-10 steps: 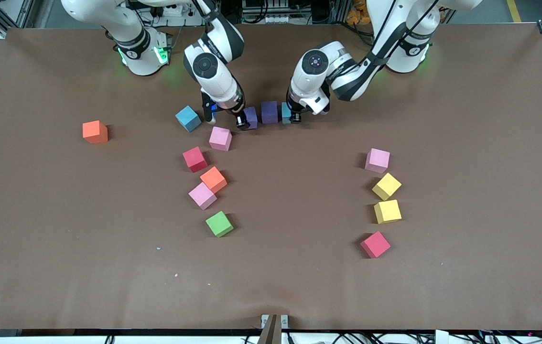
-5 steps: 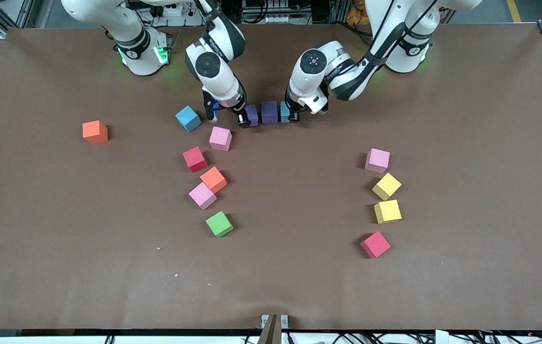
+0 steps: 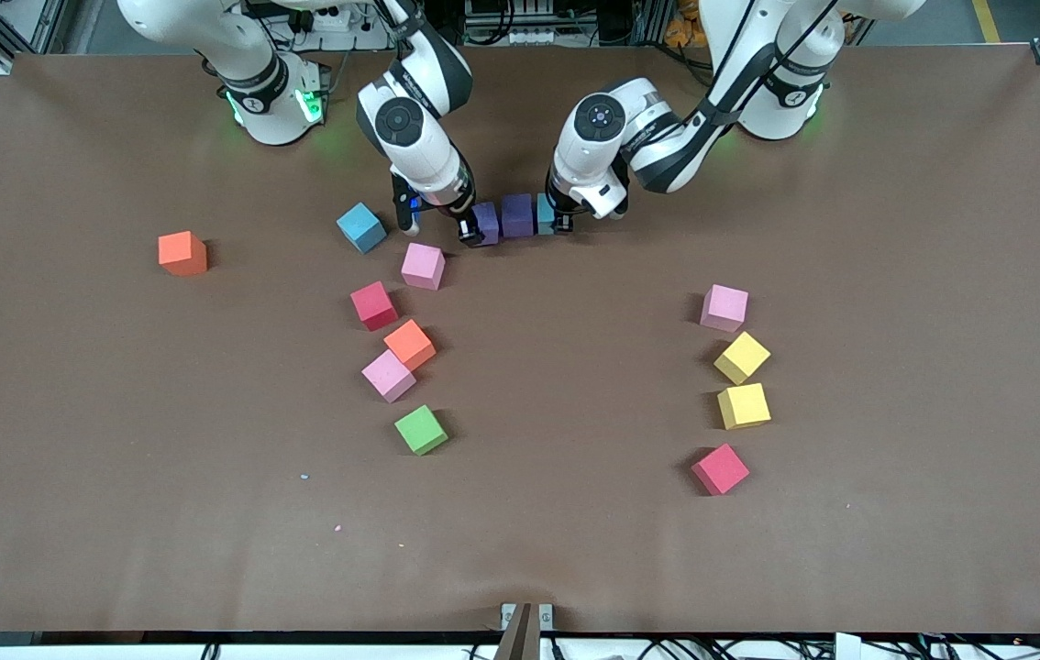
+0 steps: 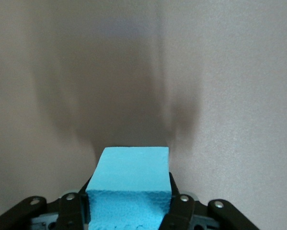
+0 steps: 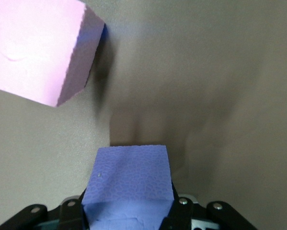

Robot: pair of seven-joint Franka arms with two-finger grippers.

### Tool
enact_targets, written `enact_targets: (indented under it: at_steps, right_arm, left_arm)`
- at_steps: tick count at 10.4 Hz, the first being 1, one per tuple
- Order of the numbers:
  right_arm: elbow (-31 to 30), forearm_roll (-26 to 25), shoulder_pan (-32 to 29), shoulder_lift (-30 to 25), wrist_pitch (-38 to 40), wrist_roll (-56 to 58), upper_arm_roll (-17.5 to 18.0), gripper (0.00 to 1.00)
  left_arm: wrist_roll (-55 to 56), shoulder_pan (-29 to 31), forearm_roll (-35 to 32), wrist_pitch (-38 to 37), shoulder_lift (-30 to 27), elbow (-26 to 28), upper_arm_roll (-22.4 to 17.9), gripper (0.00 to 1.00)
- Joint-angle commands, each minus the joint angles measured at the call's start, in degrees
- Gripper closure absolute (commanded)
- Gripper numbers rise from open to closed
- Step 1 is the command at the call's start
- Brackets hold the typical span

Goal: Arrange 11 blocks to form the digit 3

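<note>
Blocks: fourteen foam cubes on the brown table [image 3: 896, 229]. Two purple: one purple cube [image 3: 485, 223] clamped in the closed right gripper [image 3: 468, 234], the second purple cube [image 3: 517, 214] touching it in the middle of a short row near the edge where the arms stand. Two light blue: one light blue cube [image 3: 545, 214] clamped in the closed left gripper [image 3: 561, 223] at the row's other end, one loose blue cube [image 3: 361, 226] just beside the right gripper. Three pink: pink cubes at [image 3: 423, 266], [image 3: 389, 376] and [image 3: 724, 307]. Two red: red cubes at [image 3: 374, 305] and [image 3: 720, 468]. Two orange: one orange cube [image 3: 410, 344] between red and pink, another orange cube [image 3: 182, 253] alone toward the right arm's end. Two yellow cubes [image 3: 742, 357], [image 3: 744, 405], just beside each other. One green cube [image 3: 421, 429].
</note>
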State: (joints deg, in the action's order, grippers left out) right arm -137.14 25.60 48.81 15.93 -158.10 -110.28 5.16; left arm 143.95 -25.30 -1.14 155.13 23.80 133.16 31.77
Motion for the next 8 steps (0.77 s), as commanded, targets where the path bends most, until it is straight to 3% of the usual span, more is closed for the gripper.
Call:
enact_targets:
  at_steps: [1, 8]
  right_arm:
    - [0.03, 1.55, 1.11, 0.25, -1.16, -2.56, -0.24, 1.00]
    - [-0.32, 7.44, 0.94, 0.69, -0.28, -2.75, -0.24, 1.00]
  left_arm:
    - [-0.60, -1.77, 0.35, 0.70, 3.89, -0.88, -0.13, 1.00]
    - [-0.78, -1.68, 0.44, 2.11, 5.90, -2.28, -0.13, 1.00]
